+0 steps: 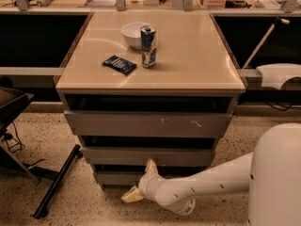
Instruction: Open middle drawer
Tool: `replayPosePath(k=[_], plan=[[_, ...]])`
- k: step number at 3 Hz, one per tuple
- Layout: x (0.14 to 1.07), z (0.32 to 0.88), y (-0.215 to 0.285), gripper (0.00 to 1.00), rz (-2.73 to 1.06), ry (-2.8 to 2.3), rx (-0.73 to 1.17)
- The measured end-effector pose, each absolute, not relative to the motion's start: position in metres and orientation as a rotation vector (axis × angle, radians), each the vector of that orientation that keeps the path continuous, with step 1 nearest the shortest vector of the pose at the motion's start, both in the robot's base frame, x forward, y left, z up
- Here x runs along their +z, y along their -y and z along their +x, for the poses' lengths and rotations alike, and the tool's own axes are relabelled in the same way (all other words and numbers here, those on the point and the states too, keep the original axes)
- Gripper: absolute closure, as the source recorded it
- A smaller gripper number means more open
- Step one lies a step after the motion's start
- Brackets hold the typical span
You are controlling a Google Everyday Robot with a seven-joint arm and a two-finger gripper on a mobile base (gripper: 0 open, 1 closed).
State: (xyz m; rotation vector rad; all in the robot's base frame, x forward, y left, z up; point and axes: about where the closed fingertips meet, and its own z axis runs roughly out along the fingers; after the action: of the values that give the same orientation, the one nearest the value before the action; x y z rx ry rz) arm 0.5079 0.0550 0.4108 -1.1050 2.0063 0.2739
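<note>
The cabinet has three grey drawer fronts under a beige top. The middle drawer (pixel 117 155) is the mid-width flat front, with a dark gap above it. The widest front (pixel 141 124), with white scratches, is above it. The narrowest front (pixel 113 178) is below it. My gripper (pixel 141 181) is low at the cabinet's front centre, before the narrowest front. It is open and empty. Its upper fingertip (pixel 151 165) is at the middle drawer's lower edge and the lower one (pixel 130 196) is near the floor. My white arm (pixel 211 180) reaches in from the right.
On the tabletop (pixel 197 55) stand a white bowl (pixel 134 33), a can (pixel 148 46) and a dark packet (pixel 119 64). A black stand leg (pixel 56 187) lies on the floor at left. A white object (pixel 280 74) sits on the right ledge. My body (pixel 277 173) fills the lower right.
</note>
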Motion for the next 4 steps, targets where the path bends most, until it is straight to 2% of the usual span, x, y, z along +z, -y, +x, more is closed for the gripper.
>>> replayPosePath(k=[1,2,4], plan=[[0.405,0.516,-0.046,0.00,-1.099,-2.016,0.295],[0.406,0.553,-0.019,0.00,-1.071,-2.017,0.271],[0.438,0.551,-0.016,0.00,-1.052,-1.956,0.251]])
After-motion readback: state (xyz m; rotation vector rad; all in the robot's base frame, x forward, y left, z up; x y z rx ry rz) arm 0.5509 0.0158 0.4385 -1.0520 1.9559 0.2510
